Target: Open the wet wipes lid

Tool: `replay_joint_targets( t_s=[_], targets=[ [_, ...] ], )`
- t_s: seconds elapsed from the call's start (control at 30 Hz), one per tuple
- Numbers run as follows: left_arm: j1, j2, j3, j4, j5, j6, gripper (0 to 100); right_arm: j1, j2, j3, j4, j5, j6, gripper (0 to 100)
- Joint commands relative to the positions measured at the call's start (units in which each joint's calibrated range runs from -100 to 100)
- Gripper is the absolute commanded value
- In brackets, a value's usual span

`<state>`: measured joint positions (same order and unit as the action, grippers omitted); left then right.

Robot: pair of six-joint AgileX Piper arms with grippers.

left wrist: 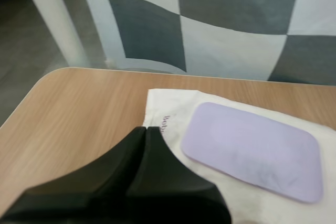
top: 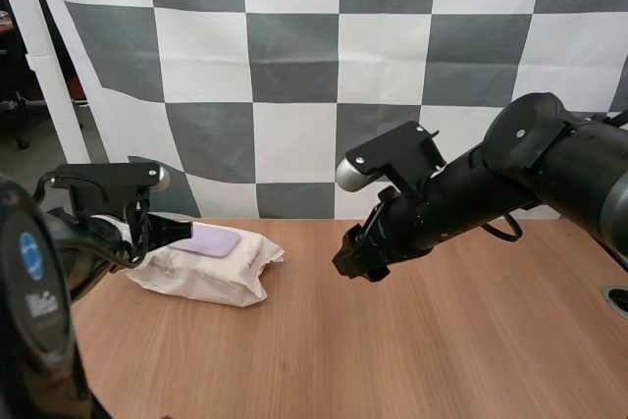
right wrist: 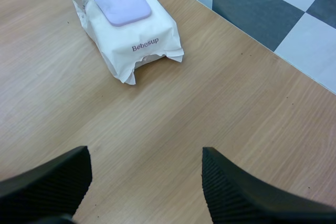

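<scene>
Closest to the lens, at the lower left of the high view, stands my left arm [top: 34, 291]. Its left gripper [top: 183, 231] reaches right to the wet wipes pack [top: 211, 272], which lies on the wooden table [top: 442, 340] at the frame's left centre. The pack is soft and white with crimped, wrinkled ends. Its lilac lid [top: 214, 240], a flat rounded rectangle, lies shut on top. The left gripper's tip sits at the lid's left edge. My right gripper [top: 355, 260] hangs over the table at mid-frame, pointing down and left, well apart from the pack.

From the left wrist view, the left gripper's fingers are clenched together into one dark wedge with nothing between them. The wedge's tip is over the pack's white film, just beside the lid's near corner. I cannot tell whether it touches the film. The lid is smooth and pale, lying flush all round.

From the right wrist view, the right gripper's two ribbed fingers [right wrist: 231, 187] stand wide apart, released and holding nothing, with bare wood between them. Beyond them the pack lies at a slant on the table, with "Bebesup" printed in purple below the closed lid.
</scene>
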<state>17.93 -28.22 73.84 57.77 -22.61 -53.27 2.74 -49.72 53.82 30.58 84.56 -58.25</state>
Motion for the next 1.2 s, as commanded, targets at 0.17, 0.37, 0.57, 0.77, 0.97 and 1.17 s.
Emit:
replay_joint_targets(
  t_s=[0.17, 0.37, 0.57, 0.77, 0.97, 1.17],
  targets=[
    [4.33, 0.2, -1.8, 27.9, -34.5, -33.6, 0, 0.0, 0.0, 0.1, -0.1, 0.0, 0.1, 100],
    [6.09, 0.2, -6.8, 37.2, -33.1, -38.2, 0, 0.0, 0.0, 0.1, 0.0, 0.3, 0.9, 100],
    [7.29, 0.3, -7.6, 32.6, 5.3, -32.3, 0, 0.0, 0.0, 0.1, 0.1, 0.5, 1.1, 100],
    [7.59, 2.0, -5.9, 37.7, -18.0, -20.0, 0, 0.0, 0.0, 0.1, 0.9, 0.5, 1.1, 100],
    [7.59, 6.2, -5.8, 40.3, -9.5, -19.9, 0, 0.0, 0.0, 0.1, 0.9, 2.0, 1.1, 100],
    [7.59, 6.6, -5.4, 40.3, -0.9, -21.5, 0, 0.0, 0.0, 0.1, 0.9, 2.2, 1.1, 100]
  ],
)
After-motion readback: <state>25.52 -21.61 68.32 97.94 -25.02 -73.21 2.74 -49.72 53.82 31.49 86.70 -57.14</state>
